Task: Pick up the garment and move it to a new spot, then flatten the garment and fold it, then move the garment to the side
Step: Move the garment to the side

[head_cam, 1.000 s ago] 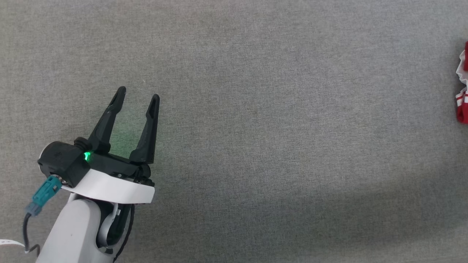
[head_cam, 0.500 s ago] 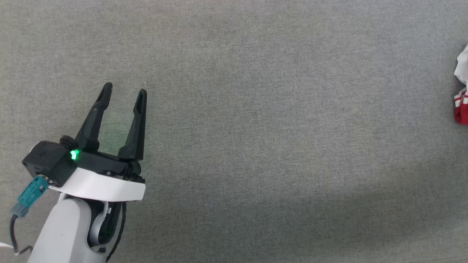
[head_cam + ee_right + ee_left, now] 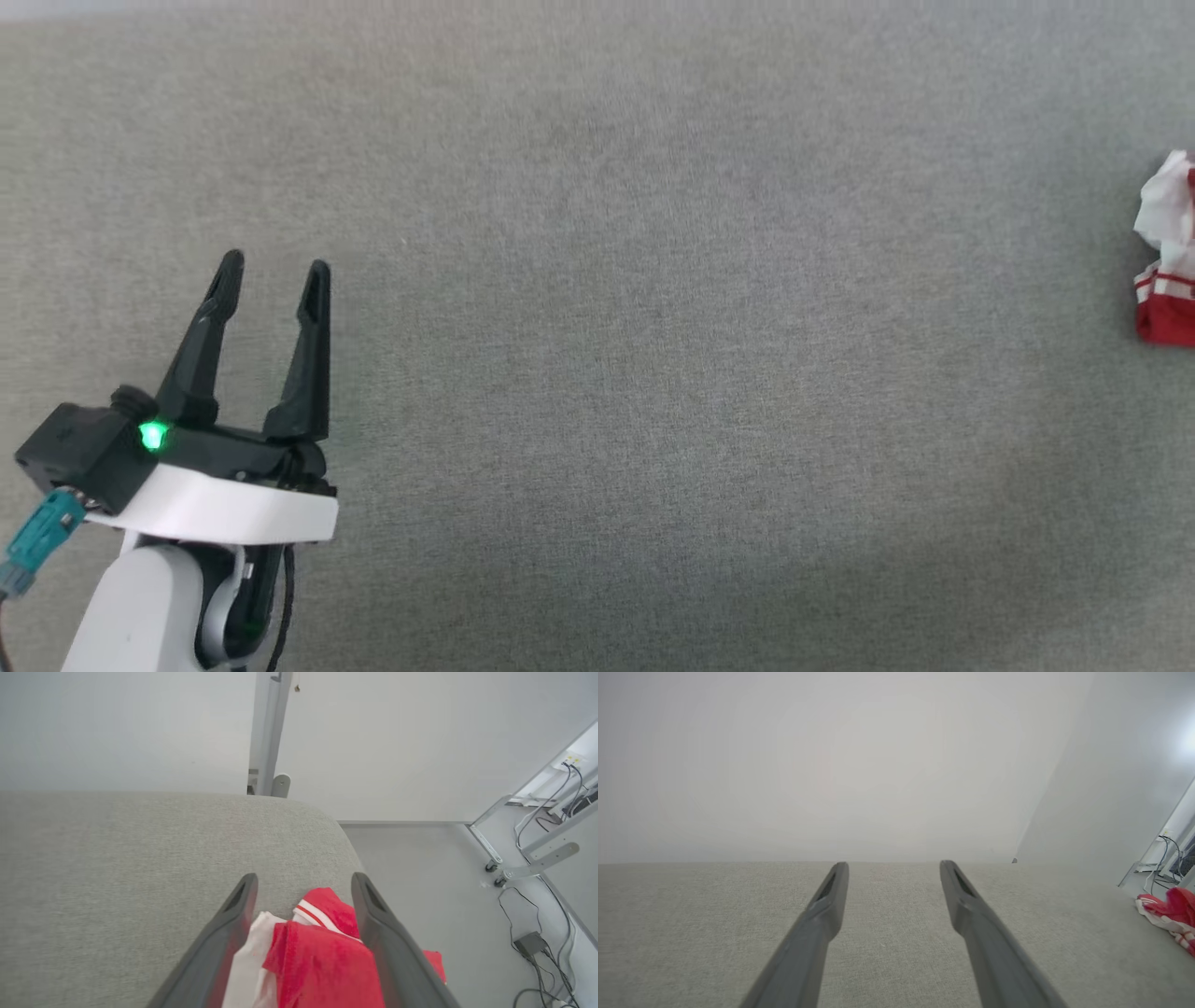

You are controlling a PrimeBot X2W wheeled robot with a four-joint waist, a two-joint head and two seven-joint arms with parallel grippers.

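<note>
The garment [image 3: 1165,266] is a crumpled red and white heap at the far right edge of the head view, lying on the grey fabric surface [image 3: 653,327]. In the right wrist view the garment [image 3: 322,956] lies bunched just below and between the spread fingers of my right gripper [image 3: 304,879], which is open, near the surface's rounded corner. My left gripper [image 3: 274,269] hovers open at the lower left, far from the cloth, nothing between its fingers. The left wrist view shows that gripper [image 3: 893,867] above bare fabric, with the garment [image 3: 1169,907] far to its right.
The grey surface ends at a rounded corner [image 3: 327,812] beside the garment. Beyond it is pale floor with cables [image 3: 532,942], a caster-footed metal frame [image 3: 537,858] and an upright post [image 3: 268,732]. A white wall stands behind the surface.
The head camera has shifted, so everything sits a little lower in the picture. My left gripper has drifted left, still open. More of the garment shows at the right edge.
</note>
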